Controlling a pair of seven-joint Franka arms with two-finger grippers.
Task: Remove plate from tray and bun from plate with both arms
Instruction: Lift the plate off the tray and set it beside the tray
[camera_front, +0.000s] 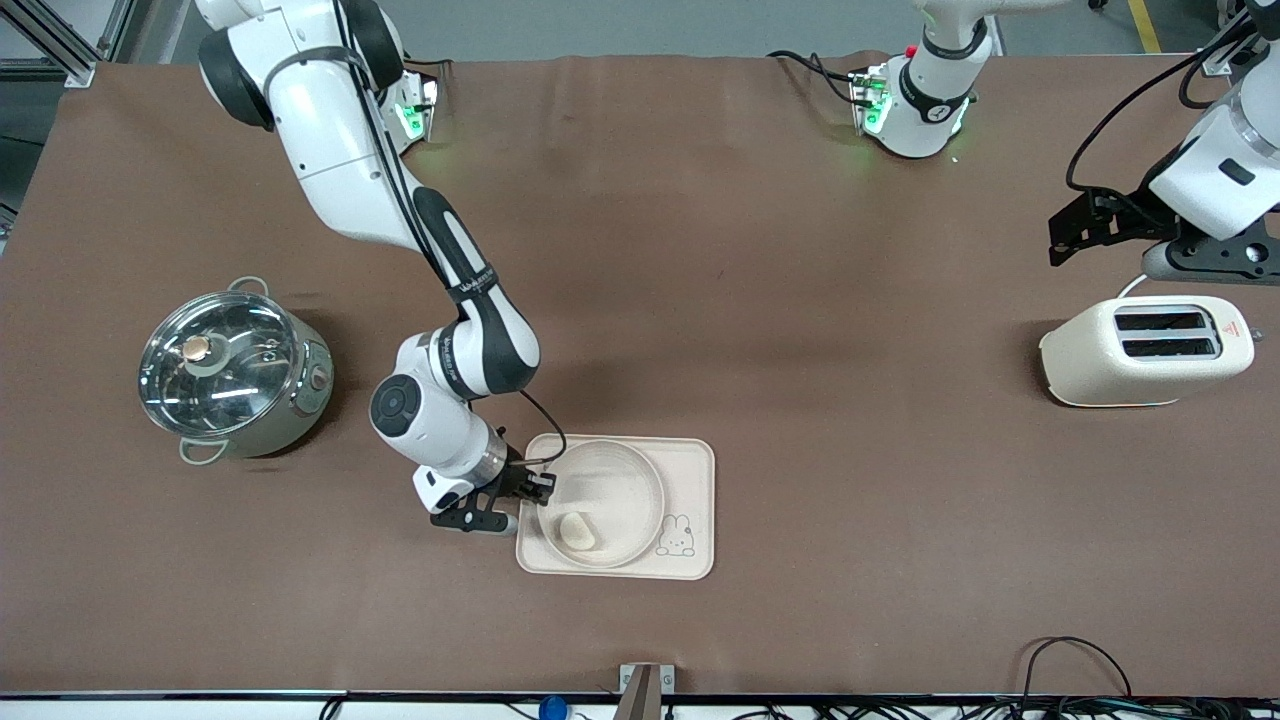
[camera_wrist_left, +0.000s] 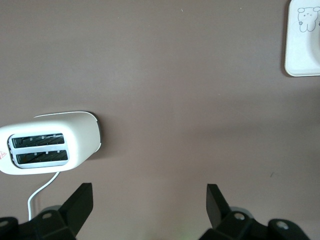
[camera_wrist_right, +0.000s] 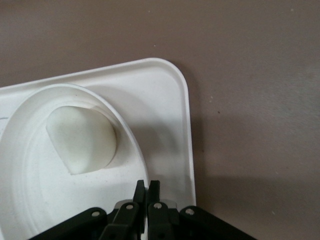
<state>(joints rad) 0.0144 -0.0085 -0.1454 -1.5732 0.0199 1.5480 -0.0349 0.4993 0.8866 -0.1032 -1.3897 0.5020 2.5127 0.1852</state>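
The plate (camera_front: 600, 503) rim is pinched by the right gripper (camera_front: 535, 487) for lifting off the tray (camera_front: 690, 470); the bun (camera_front: 577, 531) lies just inside. The left gripper (camera_wrist_left: 149, 200), spread wide, waits over the toaster (camera_front: 1147, 350).

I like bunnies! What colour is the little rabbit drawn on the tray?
The rabbit is a dark outline on the cream tray; the front view shows it best.

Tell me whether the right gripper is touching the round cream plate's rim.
Touching: in the right wrist view, the right gripper is shut on the round cream plate, pinching its rim.

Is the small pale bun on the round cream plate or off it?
On it: the bun lies inside the plate, by the rim.
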